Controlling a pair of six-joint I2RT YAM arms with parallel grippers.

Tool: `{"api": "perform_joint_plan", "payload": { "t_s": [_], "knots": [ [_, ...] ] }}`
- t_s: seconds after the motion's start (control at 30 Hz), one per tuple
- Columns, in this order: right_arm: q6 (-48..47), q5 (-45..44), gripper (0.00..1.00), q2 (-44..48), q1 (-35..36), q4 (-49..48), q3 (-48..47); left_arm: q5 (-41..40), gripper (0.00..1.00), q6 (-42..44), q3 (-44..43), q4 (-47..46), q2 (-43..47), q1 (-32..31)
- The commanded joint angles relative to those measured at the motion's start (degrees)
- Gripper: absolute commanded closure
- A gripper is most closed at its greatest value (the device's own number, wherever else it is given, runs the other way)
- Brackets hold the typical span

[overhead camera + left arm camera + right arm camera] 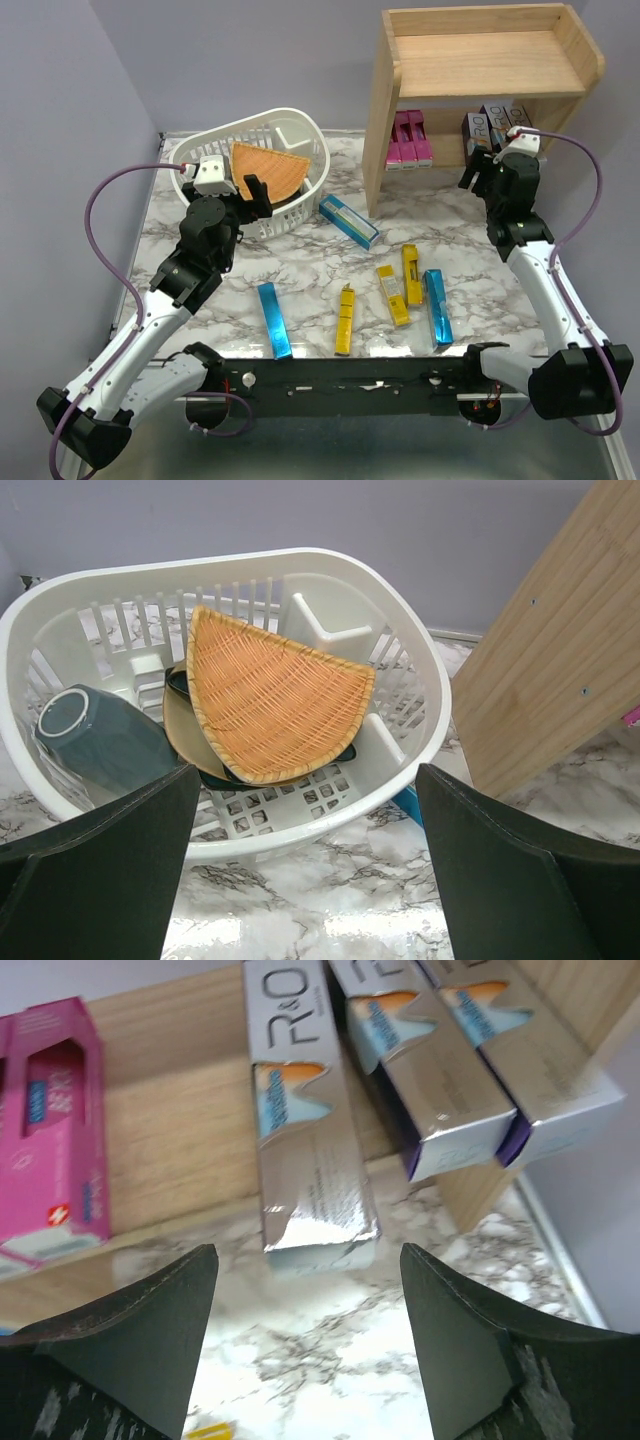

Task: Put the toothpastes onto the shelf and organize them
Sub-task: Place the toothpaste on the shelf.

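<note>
— Where was the right gripper?
— You had your right gripper (308, 1255) up at the lower tier of the shelf (170, 1140), its fingers (150, 1330) apart and clamped on nothing. Dead ahead of it lay a silver carton (310, 1130). Its near end poked over the shelf's front edge, in line with the gap between the fingers and touching neither.

— And beside that one?
— To the gripper's right, two more silver cartons (430, 1070) lay side by side at the shelf's end. To its left sat the pink cartons (50, 1130), with bare board between pink and silver.

— The rest of the toothpastes?
— They were behind that gripper, loose on the desk (300, 275). Three yellow cartons (345, 320) and two blue cartons (273, 320) lay flat between your two arms. One more blue carton (349, 221) lay between the basket and the shelf's foot.

— And the left gripper?
— Your left gripper (305, 775) hung wide apart and empty, facing the white basket (400, 620). Straight ahead of it, inside the basket, an orange woven tray (270, 700) lay tilted. A blue-grey cup (95, 740) lay to the gripper's left, and the shelf's wooden side stood off to its right.
</note>
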State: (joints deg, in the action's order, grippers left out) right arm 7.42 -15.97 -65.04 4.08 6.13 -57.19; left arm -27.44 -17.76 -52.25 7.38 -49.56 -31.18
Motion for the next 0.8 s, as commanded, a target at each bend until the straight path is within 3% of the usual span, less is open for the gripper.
{"api": "perform_joint_plan", "payload": {
  "t_s": [0.0,0.77],
  "knots": [
    [-4.3,-7.0,0.19,-2.9,0.3,-0.1,-4.8,-0.2,0.01,0.8,0.1,-0.8,0.2,0.2],
    [-5.0,-4.2,0.23,-9.8,0.3,0.5,-8.5,-0.6,0.01,1.6,0.4,-1.0,0.2,0.3]
  ]
}}
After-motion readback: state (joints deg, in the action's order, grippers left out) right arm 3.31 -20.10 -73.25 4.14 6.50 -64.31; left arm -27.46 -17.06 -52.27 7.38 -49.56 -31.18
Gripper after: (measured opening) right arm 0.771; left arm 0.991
